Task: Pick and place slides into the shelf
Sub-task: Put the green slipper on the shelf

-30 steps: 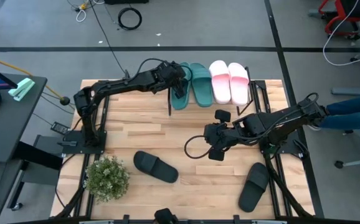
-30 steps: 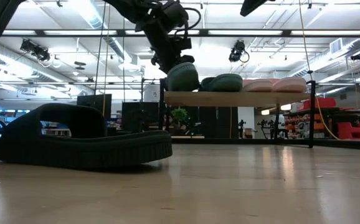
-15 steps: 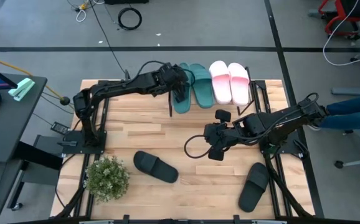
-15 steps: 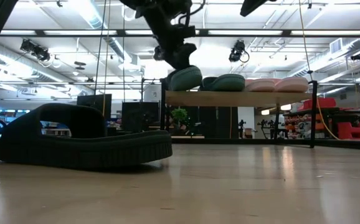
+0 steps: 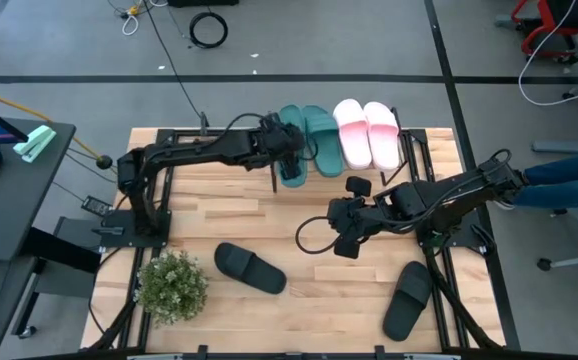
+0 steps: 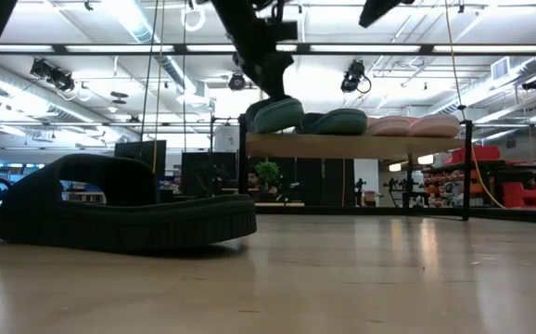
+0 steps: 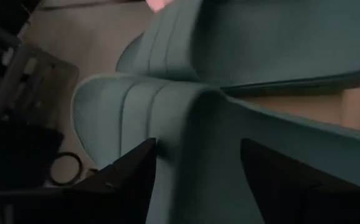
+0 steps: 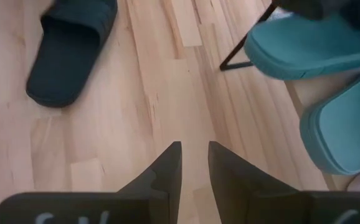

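L pincer (image 5: 291, 165) agape over teal slide (image 5: 291, 150) on shelf (image 6: 342, 147)

Left arm extends from its base at the table's left edge toward the far middle. Left gripper (image 5: 289, 160) points downward, its two dark fingers (image 7: 130, 177) spread wide apart. Right arm reaches from the right edge to table centre, hovering; right gripper (image 5: 347, 236) fingers (image 8: 165, 171) stand slightly parted, holding nothing.

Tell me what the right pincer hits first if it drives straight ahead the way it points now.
Probably the bare tabletop: the right pincer points down at open wood. The black slide lies off to one side, the teal slides on the shelf to the other. Depth is hard to judge.
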